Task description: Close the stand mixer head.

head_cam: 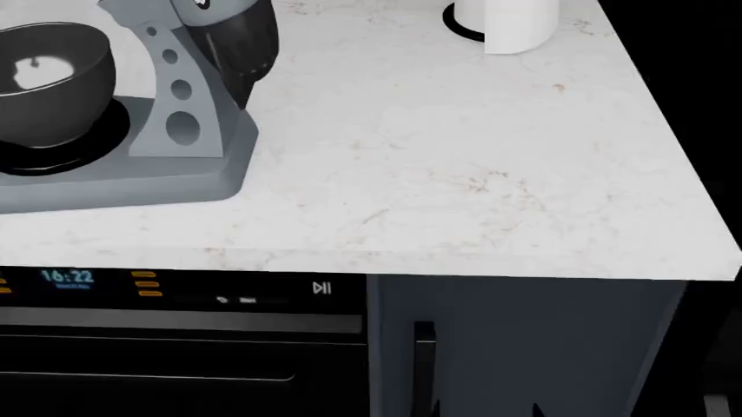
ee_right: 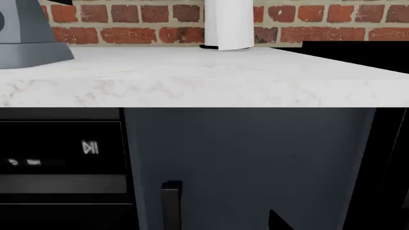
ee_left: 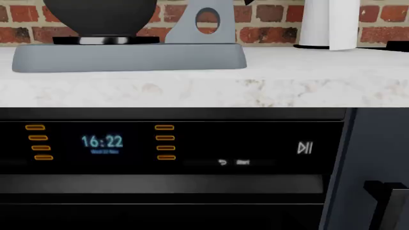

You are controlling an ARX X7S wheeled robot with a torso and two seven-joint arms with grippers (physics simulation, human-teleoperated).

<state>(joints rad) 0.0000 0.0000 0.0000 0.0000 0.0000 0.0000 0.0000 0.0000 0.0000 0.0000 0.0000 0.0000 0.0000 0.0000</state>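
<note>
Stand mixer head (head_cam: 226, 22) raised, oven display (head_cam: 68, 277) reading 16:22

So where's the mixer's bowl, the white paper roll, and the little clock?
mixing bowl (head_cam: 52, 82), head view, on its dark outer wall.
paper roll (ee_right: 227, 24), right wrist view, on its white side.
clock (ee_left: 101, 142), left wrist view, on the glowing digits.

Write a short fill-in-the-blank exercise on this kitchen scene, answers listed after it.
1. The dark mixing bowl sits on the mixer's flat grey ____.
2. The wall behind the countertop is made of red ____.
3. The appliance display under the counter reads ____.
4. The white paper towel roll stands on the ____.

Missing words: base; brick; 16:22; countertop
</note>
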